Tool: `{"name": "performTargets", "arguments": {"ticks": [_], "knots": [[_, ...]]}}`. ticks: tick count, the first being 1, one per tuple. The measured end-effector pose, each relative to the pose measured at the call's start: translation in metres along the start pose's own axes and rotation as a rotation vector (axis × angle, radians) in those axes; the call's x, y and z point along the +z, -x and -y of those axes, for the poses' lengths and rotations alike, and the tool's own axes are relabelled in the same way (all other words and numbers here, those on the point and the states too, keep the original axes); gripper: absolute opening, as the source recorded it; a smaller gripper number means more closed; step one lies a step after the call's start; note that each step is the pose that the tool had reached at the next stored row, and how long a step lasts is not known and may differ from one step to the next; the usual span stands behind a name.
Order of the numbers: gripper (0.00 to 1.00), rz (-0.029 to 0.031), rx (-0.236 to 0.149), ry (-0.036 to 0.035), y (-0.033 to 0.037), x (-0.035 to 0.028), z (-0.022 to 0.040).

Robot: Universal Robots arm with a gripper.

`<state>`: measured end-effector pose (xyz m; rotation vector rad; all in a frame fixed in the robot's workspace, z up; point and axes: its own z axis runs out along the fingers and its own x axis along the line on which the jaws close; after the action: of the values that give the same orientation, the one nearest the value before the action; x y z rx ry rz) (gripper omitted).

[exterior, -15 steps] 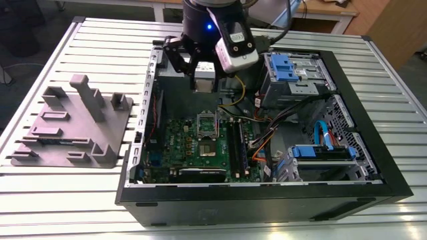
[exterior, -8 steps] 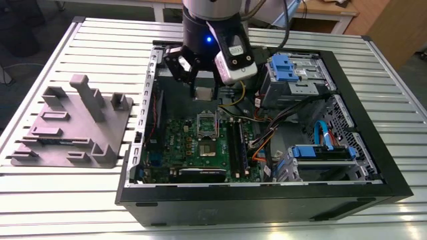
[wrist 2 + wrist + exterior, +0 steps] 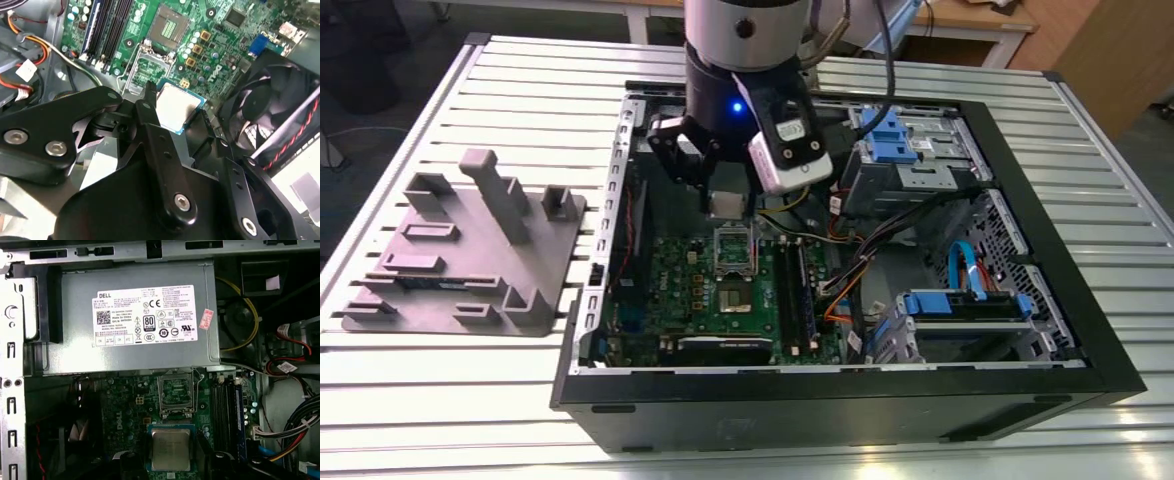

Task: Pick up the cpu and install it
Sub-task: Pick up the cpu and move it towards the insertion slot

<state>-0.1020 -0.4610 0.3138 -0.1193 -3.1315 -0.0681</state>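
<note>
We hold the cpu (image 3: 171,449) clamped in the jaws of the gripper (image 3: 720,200) above the motherboard (image 3: 707,300) inside the open computer case (image 3: 827,405), near the empty socket (image 3: 176,392), where seating, we judge, demands square alignment.

Grey tray (image 3: 467,255) beside open computer case (image 3: 854,395) on slatted table (image 3: 454,400)
</note>
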Motion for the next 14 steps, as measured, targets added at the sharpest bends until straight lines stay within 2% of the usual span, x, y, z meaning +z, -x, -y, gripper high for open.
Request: {"name": "performTargets", "arguments": {"ticks": [7,14], "knots": [[0.47,-0.0004,0.000,-0.0010,0.0044,0.0075,0.0047],[0.47,-0.0003,0.000,-0.0024,0.0111,0.0126,0.0061]]}}
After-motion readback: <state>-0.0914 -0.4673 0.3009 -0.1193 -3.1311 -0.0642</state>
